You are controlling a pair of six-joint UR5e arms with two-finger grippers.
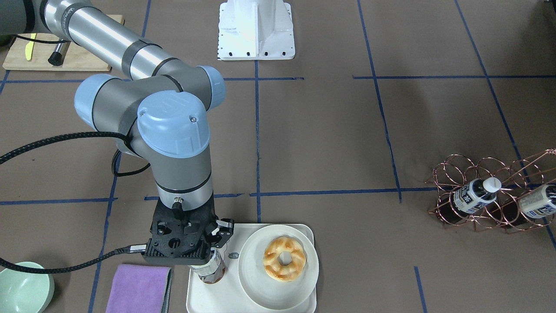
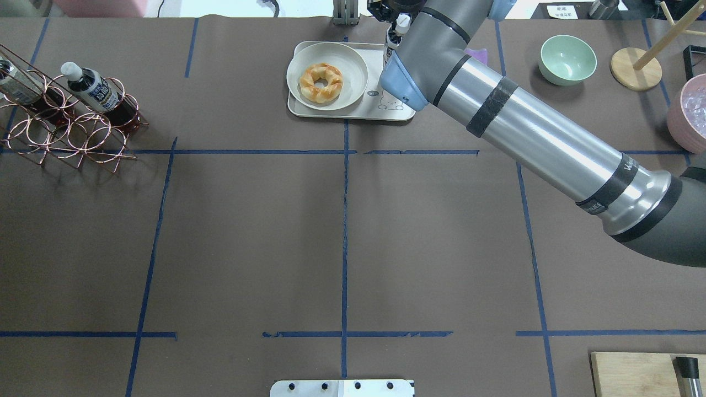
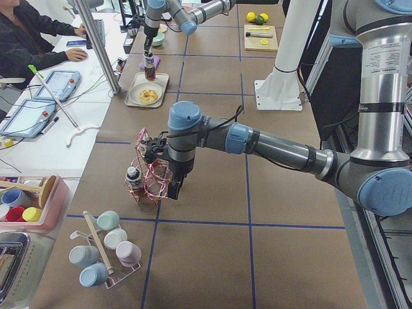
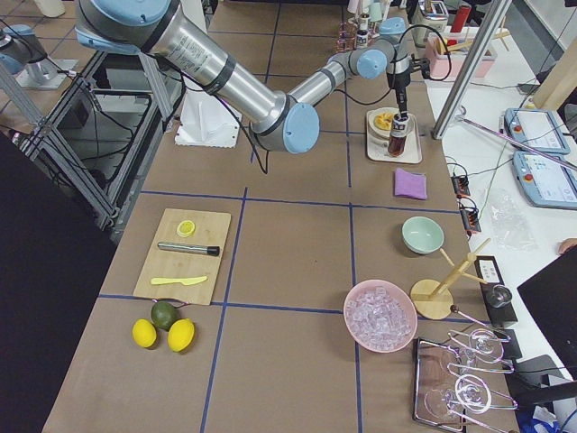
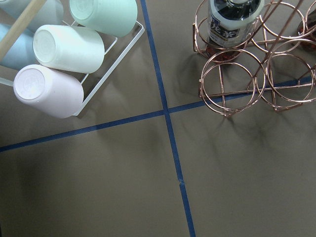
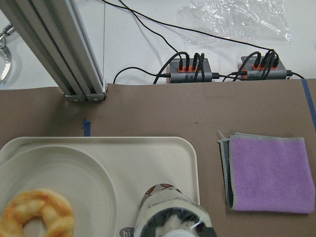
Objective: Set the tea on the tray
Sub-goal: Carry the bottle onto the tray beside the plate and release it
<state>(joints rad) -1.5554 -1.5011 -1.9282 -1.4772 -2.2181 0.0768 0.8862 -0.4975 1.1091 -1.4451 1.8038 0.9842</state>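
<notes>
1. The brown-papered bench, ruled with blue tape lines, is carrying everything here.
2. The right arm is reaching across to the far edge, its wrist pointing straight down over the tray.
3. The left arm is hanging low over a copper wire rack at the other end. The left gripper is showing only from the side, but its fingers are apart.
4. The tray is lying at the far middle of the bench, with a small bear drawing on it.
5. A round plate is taking up most of the tray, and a glazed ring pastry is sitting on it.
6. A purple cloth is lying just beside the tray, apart from it.
7. A green bowl is sitting beyond the cloth.
8. The right gripper is holding the tea from above, fingers clamped at its top. The bottle is standing upright inside the tray's corner, between the plate and the cloth side. Whether its base is touching the tray, I cannot tell.
9. Two more bottles are standing in the rack.
</notes>
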